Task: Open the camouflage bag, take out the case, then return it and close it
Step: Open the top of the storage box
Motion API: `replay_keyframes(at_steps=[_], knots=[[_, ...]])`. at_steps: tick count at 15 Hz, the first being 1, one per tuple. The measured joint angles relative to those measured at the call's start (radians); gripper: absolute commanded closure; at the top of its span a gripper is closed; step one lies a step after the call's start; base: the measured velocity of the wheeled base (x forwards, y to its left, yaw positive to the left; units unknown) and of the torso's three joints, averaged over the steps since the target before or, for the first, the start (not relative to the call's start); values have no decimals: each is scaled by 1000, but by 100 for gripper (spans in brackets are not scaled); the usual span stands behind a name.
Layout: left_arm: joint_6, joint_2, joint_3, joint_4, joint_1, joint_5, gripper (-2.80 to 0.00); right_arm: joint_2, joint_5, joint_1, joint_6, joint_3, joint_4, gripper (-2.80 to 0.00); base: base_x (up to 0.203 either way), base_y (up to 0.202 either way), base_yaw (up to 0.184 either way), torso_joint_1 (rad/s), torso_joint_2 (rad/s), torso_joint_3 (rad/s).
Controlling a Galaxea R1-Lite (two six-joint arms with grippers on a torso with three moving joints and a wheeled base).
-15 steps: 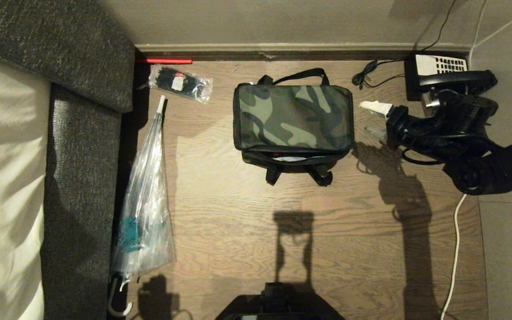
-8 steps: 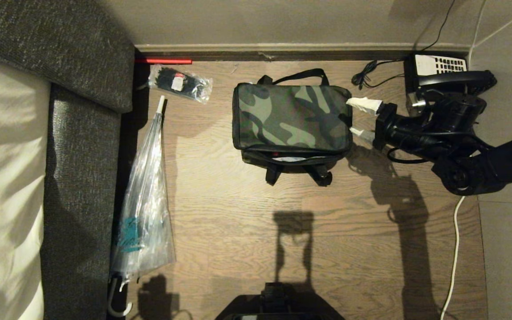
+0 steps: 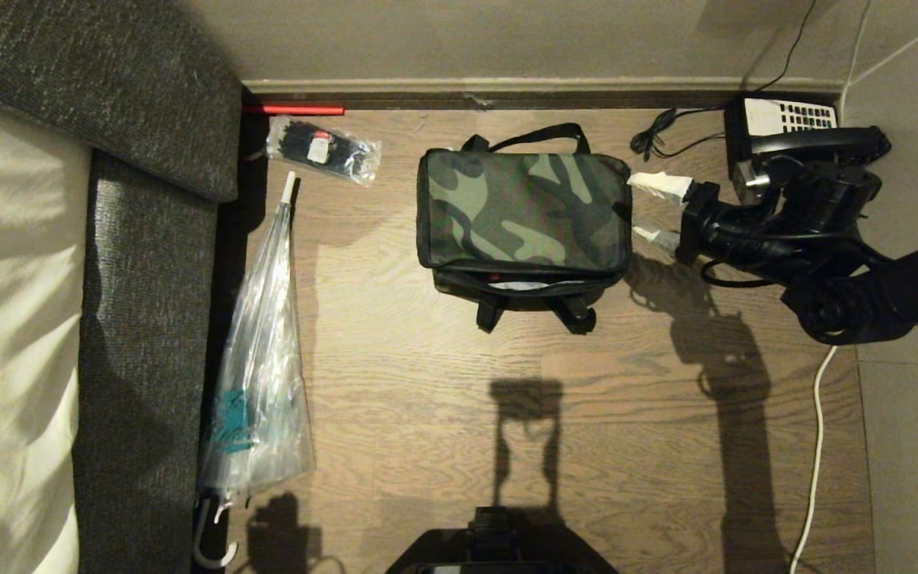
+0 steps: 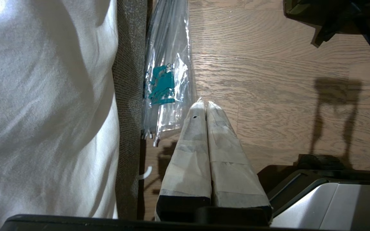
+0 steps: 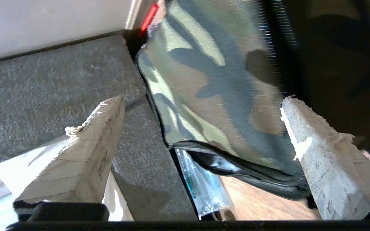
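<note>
Hidden from every view: the case, with nothing of it showing through the narrow gap along the near edge of the camouflage bag. Glimpsed in that gap, only a sliver of pale lining and a spot of red; contents otherwise impossible to make out. Cut off at the head view's lower edge, a dark part of the robot's own base; cut off at the right edge, the upper length of the right arm.

Standing on a wood floor near the back wall, lid down, straps splayed toward the robot. Level with the bag's right end and just beside it, the right gripper, taped fingers spread wide and pointing at the bag's side, nothing between them. From the right wrist view, the bag's camouflage top filling the space between the two parted tips; contact with the fabric not clear.

Parked high beside the sofa, the left gripper, both fingers pressed together, empty.

Lying along the sofa's edge, a folded clear umbrella; near the wall, a small clear packet of black ties; behind the right arm, a black desk telephone with a white keypad, partly covered by the wrist.
</note>
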Motion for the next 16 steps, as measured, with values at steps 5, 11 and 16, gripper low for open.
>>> replay_keyframes(at_steps=[5,11,16], knots=[[0,0,0,0,0,0,0,12,14,-1,-57,12,6,-280,0,0,0,0,0,0],[0,0,0,0,0,0,0,42,16,0,-80,1,-6,-280,0,0,0,0,0,0],[0,0,0,0,0,0,0,73,17,7,-76,-32,0,-280,0,0,0,0,0,0]])
